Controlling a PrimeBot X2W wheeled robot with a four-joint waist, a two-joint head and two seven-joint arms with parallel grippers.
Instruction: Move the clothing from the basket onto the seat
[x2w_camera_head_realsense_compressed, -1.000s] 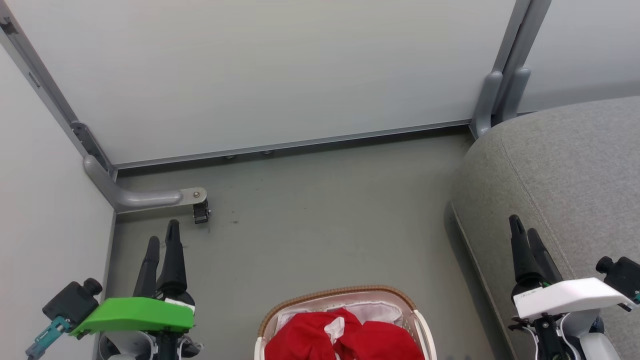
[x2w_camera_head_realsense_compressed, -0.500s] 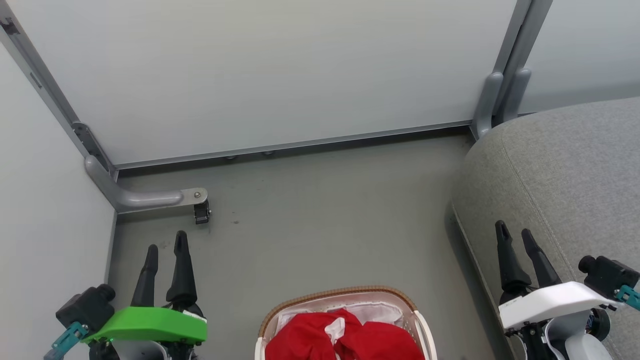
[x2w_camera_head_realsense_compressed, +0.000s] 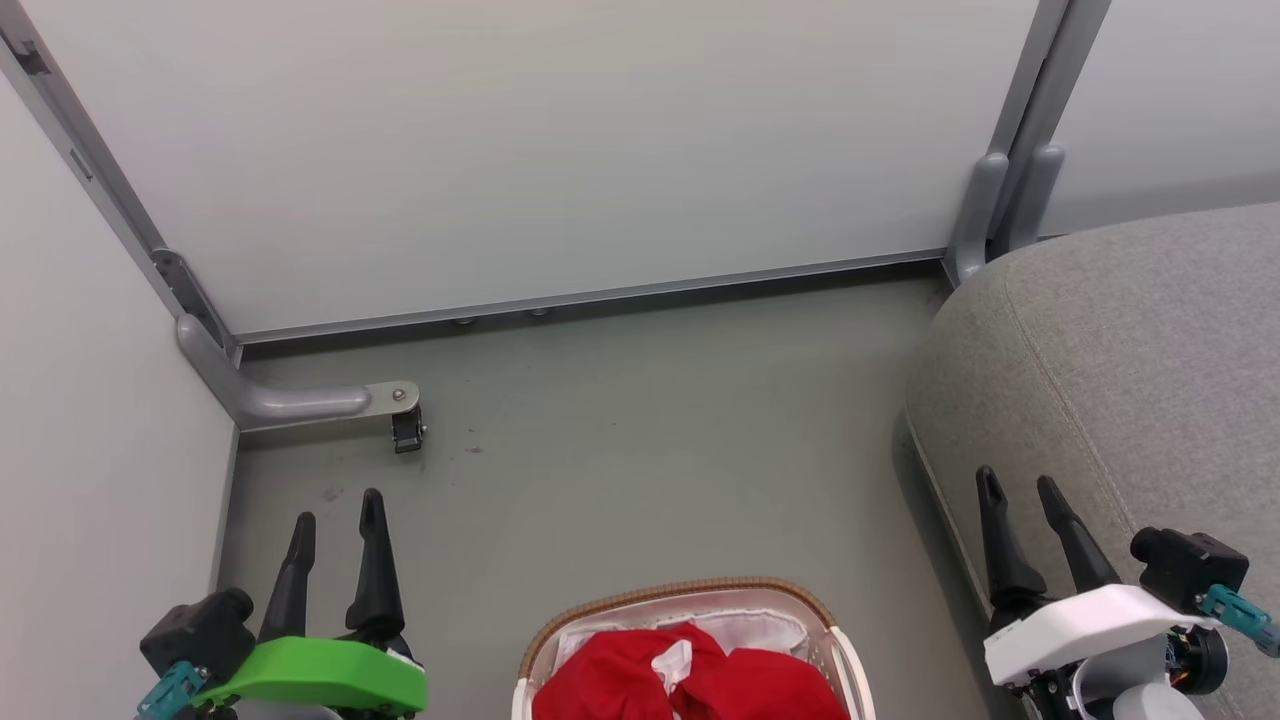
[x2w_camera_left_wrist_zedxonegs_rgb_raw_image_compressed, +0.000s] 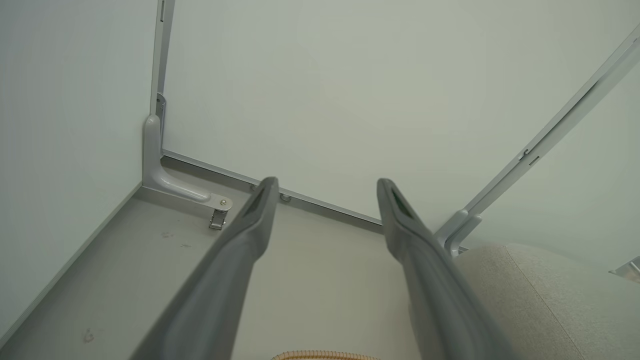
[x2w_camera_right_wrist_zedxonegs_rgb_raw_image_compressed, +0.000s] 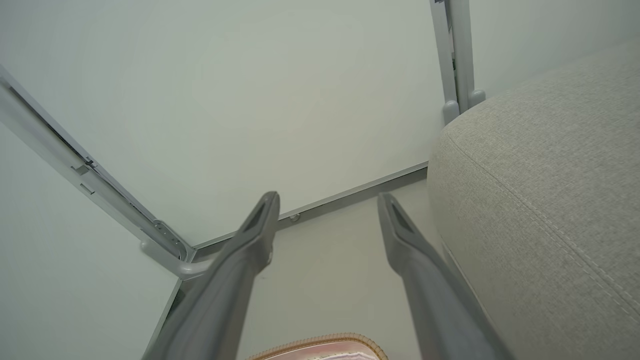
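From the head view, the red clothing (x2w_camera_head_realsense_compressed: 690, 680) lies heaped in the basket (x2w_camera_head_realsense_compressed: 680, 588), which stands on the floor (x2w_camera_head_realsense_compressed: 620, 450) at the bottom middle. The seat (x2w_camera_head_realsense_compressed: 1130, 370) is to the right, apart from the basket and bare of red, so the task looks unstarted. The left claw (x2w_camera_head_realsense_compressed: 338, 510) hangs over the floor left of the basket, and the right claw (x2w_camera_head_realsense_compressed: 1018, 480) hangs by the seat's near edge. Both are spread wide and empty. Flanking the basket this way is probably a ready pose, with the right arm nearest the drop place.

The left wrist view looks along its fingers into the corner of the wall panel (x2w_camera_left_wrist_zedxonegs_rgb_raw_image_compressed: 320, 90), past a grey bracket (x2w_camera_left_wrist_zedxonegs_rgb_raw_image_compressed: 175, 184). It adds a plain look at the empty gap between the fingers. A sliver of the basket's woven rim sits at the bottom edge, which suggests the claw aims beyond the basket rather than into it.

The right wrist view gives the seat's weave and stitched seam up close, just beside the right finger. The basket's rim lies low between the wide fingers.
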